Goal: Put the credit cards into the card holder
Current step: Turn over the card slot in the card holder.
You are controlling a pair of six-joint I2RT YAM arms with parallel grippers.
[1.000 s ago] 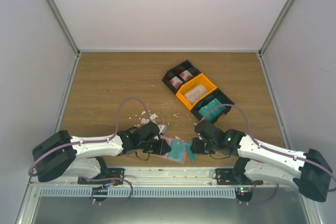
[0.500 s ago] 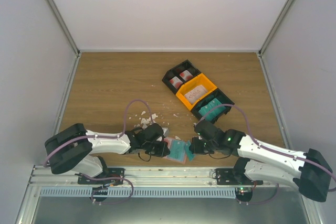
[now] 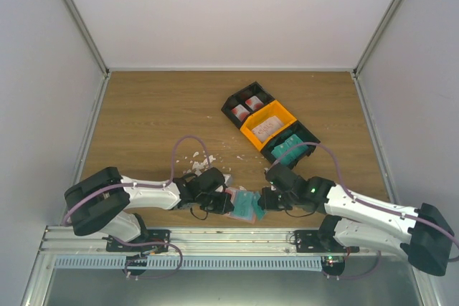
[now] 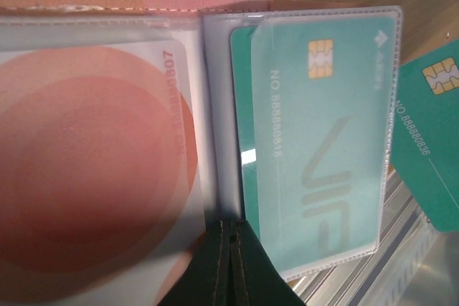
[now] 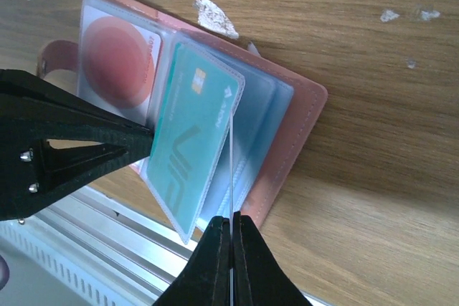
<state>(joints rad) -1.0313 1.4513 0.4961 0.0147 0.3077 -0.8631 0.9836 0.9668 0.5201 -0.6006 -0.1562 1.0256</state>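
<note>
The salmon-pink card holder lies open near the table's front edge, its clear sleeves fanned out. One sleeve holds a teal credit card, another a white card with a red disc. My left gripper is shut, its tips resting on the sleeves at the fold. My right gripper is shut on a second teal credit card, seen edge-on in the right wrist view as a thin line standing beside the sleeves. The two grippers face each other across the holder.
White crumbs are scattered behind the left gripper. Further back on the right sit a black bin of red-and-white cards, an orange bin and a black bin of teal cards. A metal rail runs just in front.
My left gripper has closed at the fold, and its arm has shifted slightly right toward the holder. The right gripper has stayed in place with its card.
</note>
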